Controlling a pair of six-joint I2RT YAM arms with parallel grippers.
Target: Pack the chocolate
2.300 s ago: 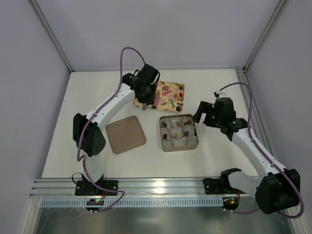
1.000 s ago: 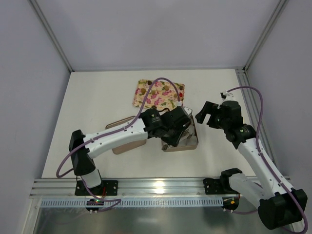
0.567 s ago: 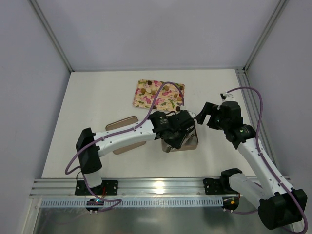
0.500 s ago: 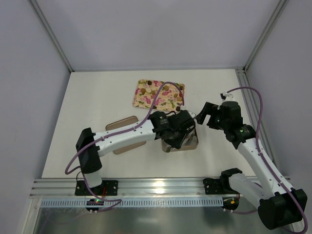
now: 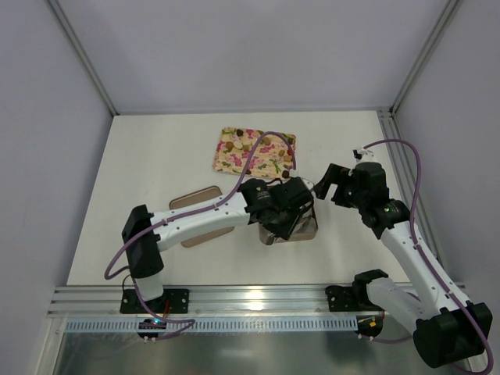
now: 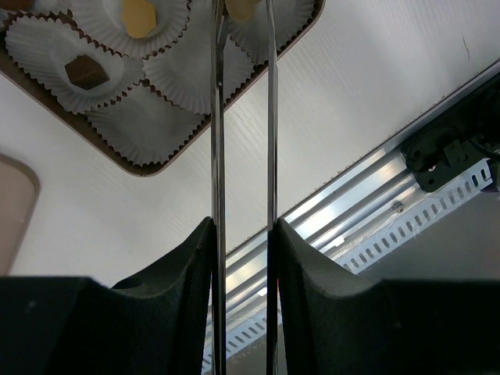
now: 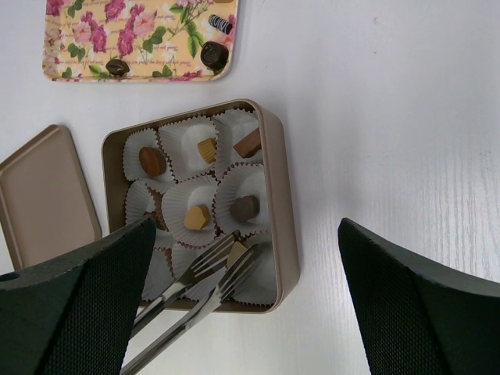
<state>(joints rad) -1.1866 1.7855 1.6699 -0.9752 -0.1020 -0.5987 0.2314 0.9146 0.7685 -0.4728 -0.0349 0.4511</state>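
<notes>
Tin [image 5: 309, 231] mostly hidden under arm [image 5: 203, 219]; left claw [image 6: 242, 226] clamped on tongs [image 6: 217, 117]; tan chocolate [image 6: 237, 6] at tips, 12 o'clock, cut off; right claw [image 7: 246, 234] wide apart.

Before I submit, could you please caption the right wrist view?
Tongs flank a tan chocolate in the tin; three pieces sit on the floral tray.

No word, label, brand or number can be read in any view; fine dark lines among the floral tray's [image 7: 141, 39] roses, near the tabletop's [image 5: 141, 156] far edge, stay too small to read
</notes>
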